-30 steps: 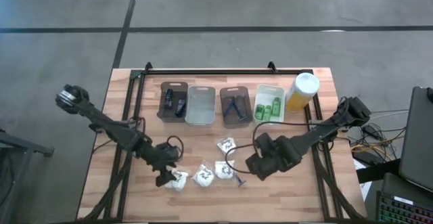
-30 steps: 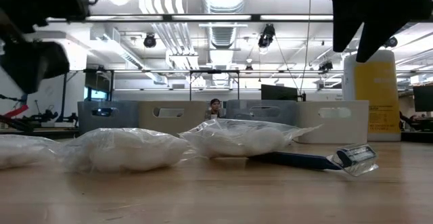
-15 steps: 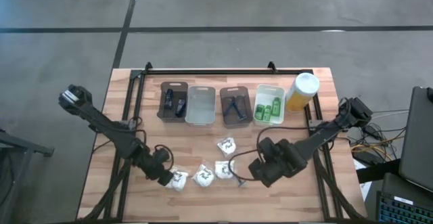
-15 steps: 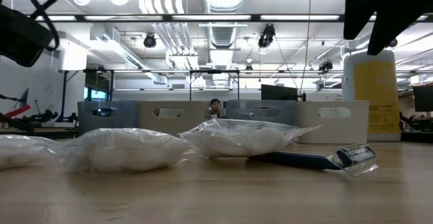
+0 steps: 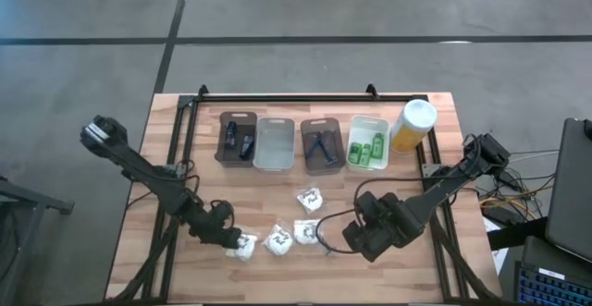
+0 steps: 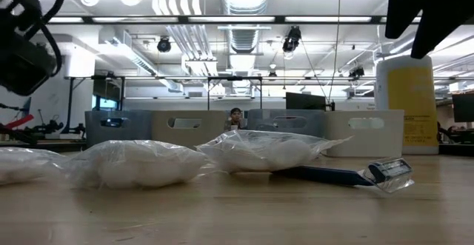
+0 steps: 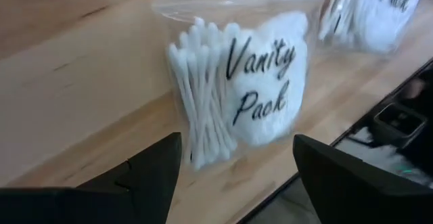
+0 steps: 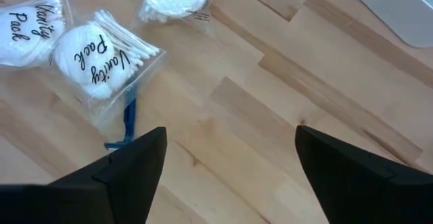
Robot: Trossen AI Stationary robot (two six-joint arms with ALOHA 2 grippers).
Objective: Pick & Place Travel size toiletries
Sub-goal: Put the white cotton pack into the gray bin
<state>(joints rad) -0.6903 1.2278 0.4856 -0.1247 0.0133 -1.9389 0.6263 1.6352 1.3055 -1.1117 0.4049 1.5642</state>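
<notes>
The left claw (image 7: pixel 237 176) stood wide just before a Vanity Pack packet (image 7: pixel 250 92) lying on the surface (image 7: pixel 81 95), while the right claw (image 8: pixel 230 176), also wide, hovered beside a blue razor (image 8: pixel 128 119) under another packet (image 8: pixel 101 58).

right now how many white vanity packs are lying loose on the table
4. One sits at the left gripper: packet. Two more lie in the same row, and one lies nearer the trays. None seems hidden.
</notes>
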